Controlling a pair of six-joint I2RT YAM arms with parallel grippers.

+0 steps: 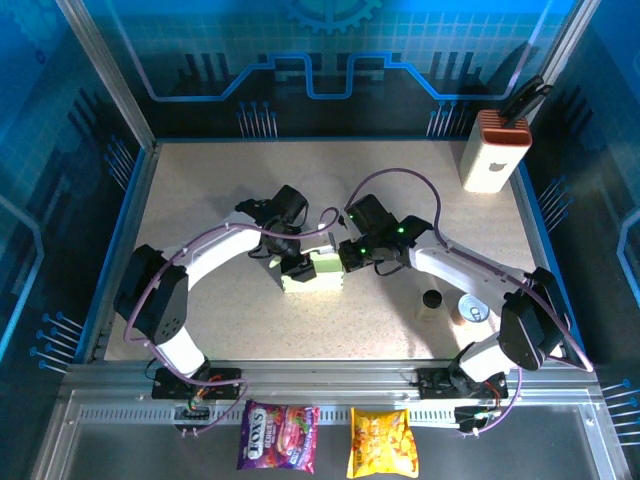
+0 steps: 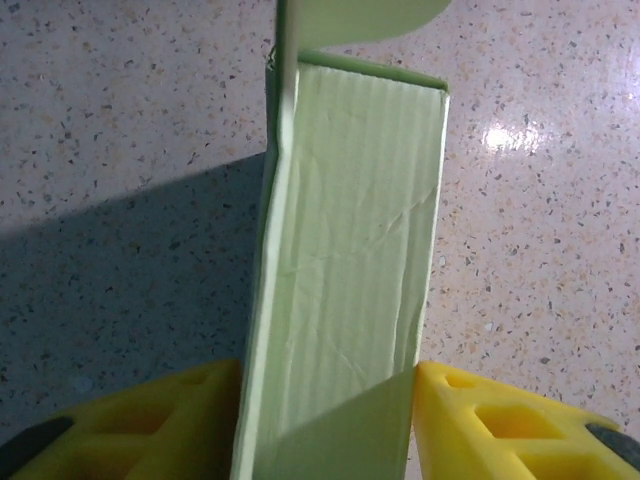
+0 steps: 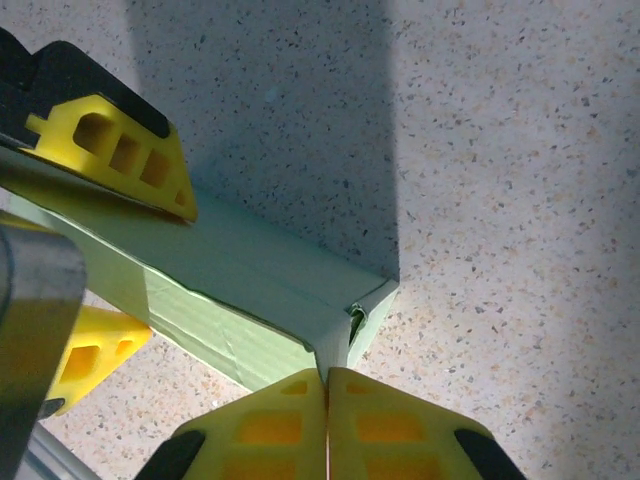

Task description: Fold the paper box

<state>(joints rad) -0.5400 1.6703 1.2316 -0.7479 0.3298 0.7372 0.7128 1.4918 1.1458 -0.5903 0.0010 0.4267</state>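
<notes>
Currently, your left gripper clamps the paper box between its jaws to steady it, while your right gripper, closed tight, pinches the box's corner directly ahead, likely creasing it.

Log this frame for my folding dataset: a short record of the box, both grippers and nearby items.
paper box: pale green, folded into a long box, on the table
left gripper: closed across the box's sides
right gripper: shut, tips at the box's end corner; card pinch unclear
nearby: white block, cup, can
</notes>
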